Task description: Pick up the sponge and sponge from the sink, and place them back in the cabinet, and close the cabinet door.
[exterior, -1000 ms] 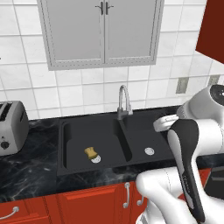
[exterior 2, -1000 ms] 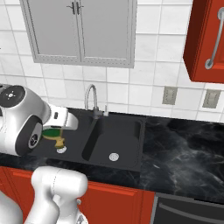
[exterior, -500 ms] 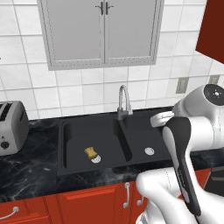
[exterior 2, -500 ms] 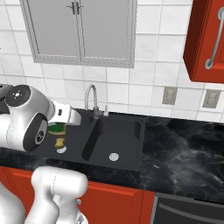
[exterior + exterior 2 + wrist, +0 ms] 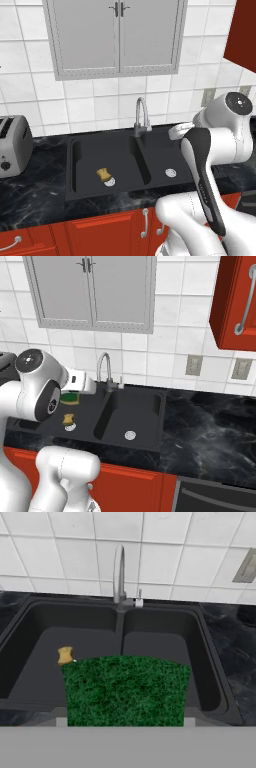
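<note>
The tool (image 5: 75, 397) is clenched on a flat sponge with a dark green scouring face (image 5: 126, 689), which it carries up above the black double-basin sink (image 5: 122, 145), clear of the basin walls. In the hand view that green face is broadside to the camera, so the sponge appears to be pinched by its two side edges; the right base view shows the yellow-green edge (image 5: 70, 398) poking out just beyond the wrist. Held low and level like this, it is right over the left basin.

The second, small tan-yellow sponge lies on the floor of the left basin, near the middle, beside the white round drain.

The arm is folded back on itself: the elbow is high by the right end of the sink, the forearm reaching level over the basins toward the curved silver gooseneck faucet (image 5: 119, 572).
</note>
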